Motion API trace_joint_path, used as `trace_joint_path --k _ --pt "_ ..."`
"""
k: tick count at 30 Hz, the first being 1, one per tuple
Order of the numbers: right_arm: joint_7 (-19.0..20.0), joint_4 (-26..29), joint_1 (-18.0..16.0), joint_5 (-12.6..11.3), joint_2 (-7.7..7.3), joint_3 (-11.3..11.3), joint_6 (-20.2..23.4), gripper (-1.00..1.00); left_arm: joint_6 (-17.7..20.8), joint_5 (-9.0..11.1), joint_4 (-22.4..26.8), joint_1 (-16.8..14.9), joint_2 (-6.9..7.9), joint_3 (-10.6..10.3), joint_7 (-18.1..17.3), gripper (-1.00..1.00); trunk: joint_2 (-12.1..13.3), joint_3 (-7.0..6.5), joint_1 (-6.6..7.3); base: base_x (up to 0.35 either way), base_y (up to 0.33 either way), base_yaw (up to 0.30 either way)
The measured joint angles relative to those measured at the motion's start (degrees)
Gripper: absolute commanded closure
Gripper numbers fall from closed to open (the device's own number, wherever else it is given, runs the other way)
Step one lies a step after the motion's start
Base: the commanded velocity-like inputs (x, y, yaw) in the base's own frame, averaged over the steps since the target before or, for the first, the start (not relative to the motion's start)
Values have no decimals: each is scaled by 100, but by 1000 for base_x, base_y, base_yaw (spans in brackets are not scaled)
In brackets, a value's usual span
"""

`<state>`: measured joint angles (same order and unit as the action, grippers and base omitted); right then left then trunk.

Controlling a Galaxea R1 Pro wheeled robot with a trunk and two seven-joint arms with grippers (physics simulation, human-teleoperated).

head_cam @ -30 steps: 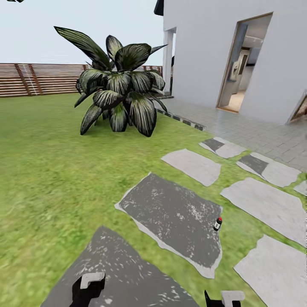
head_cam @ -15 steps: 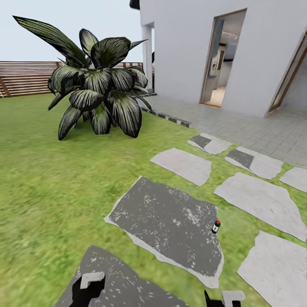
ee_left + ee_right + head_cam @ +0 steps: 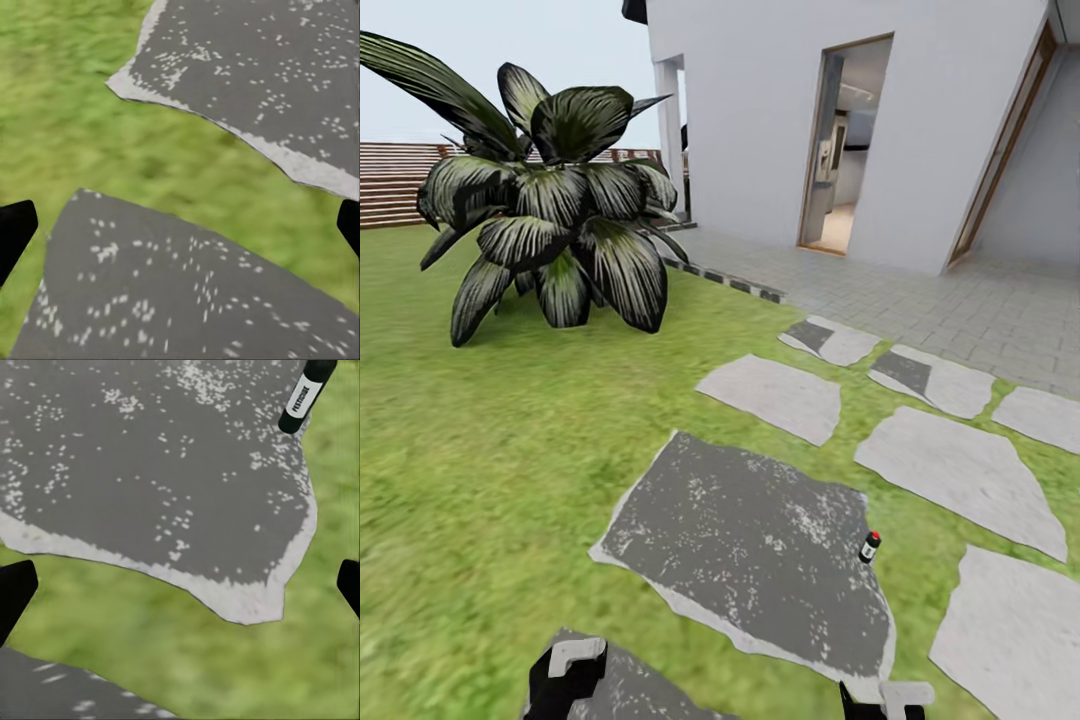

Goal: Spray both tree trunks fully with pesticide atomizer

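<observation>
The pesticide atomizer (image 3: 870, 546), a small black bottle with a red top and a white label, stood upright at the right edge of a dark grey stepping stone (image 3: 750, 550) in the garden, just where the stone met the grass (image 3: 490, 470). Seen from the right wrist, the pesticide atomizer (image 3: 304, 396) carried dark lettering on its white label, which read "PESTICIDE". That showed what the bottle held.

The left gripper (image 3: 567, 674) and the right gripper (image 3: 883, 700) hung low over the ground, both well short of the bottle. In each wrist view the black fingertips (image 3: 15, 234) sat at opposite edges of the frame, spread wide with nothing between them; the right gripper's fingertips (image 3: 16, 591) were likewise parted and bare.

Beyond the stones, a broad-leaved dark green plant (image 3: 540, 230) grew on the lawn beside a white house (image 3: 780, 110) with an open doorway (image 3: 840, 150), and a brown slatted fence (image 3: 390, 185) ran behind.
</observation>
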<state>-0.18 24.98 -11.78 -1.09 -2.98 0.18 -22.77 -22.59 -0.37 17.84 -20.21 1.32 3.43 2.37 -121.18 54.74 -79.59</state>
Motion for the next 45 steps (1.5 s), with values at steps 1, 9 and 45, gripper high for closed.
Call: trace_joint_path --k 1,9,45 --pt "0 -1 0 -1 0 0 -1 -100 0 1 0 0 0 0 0 -100 0 0 0 235 235 -6" --pt "0 -2 0 3 1 0 -2 -100 0 2 2 0 0 0 0 -100 0 0 0 208 247 -1" --pt "-3 2 0 -6 3 -9 0 -100 0 1 0 0 0 0 4 -100 0 0 0 184 259 -1"
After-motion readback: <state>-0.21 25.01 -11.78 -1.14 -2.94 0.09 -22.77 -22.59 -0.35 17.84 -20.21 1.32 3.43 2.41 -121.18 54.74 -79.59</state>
